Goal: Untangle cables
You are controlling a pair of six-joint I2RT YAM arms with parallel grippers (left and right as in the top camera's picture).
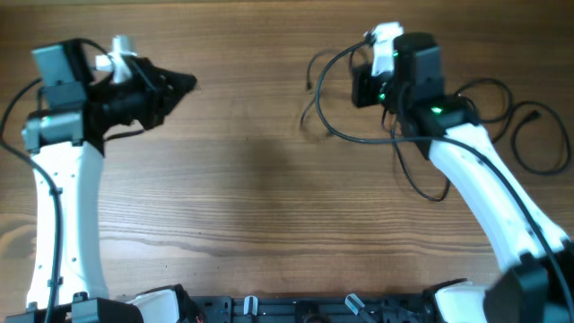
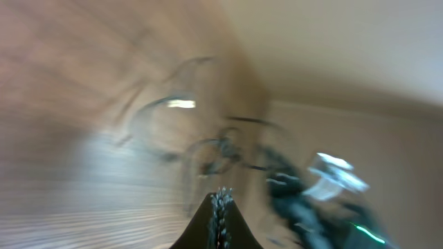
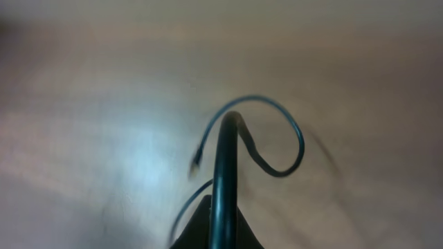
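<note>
Although overhead shows thin black cables (image 1: 354, 138) looping over wood-grain tabletop (image 1: 269, 206), only right wrist view shows right end effector (image 3: 220, 204) pinching one; left end effector (image 1: 184, 83) closed, empty.

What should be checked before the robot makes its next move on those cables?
1. Hold of the right gripper on a cable: ok, it is shut and the cord comes out between its fingers.
2. The left gripper ready to grasp: not ok, it is shut, empty and away from the cables.
3. Left wrist view sharp enough to aim: not ok, blurred.
4. Loops lying apart: not ok, they cross beside the right arm.
5. Which cord the plug end belongs to: cannot tell.
</note>
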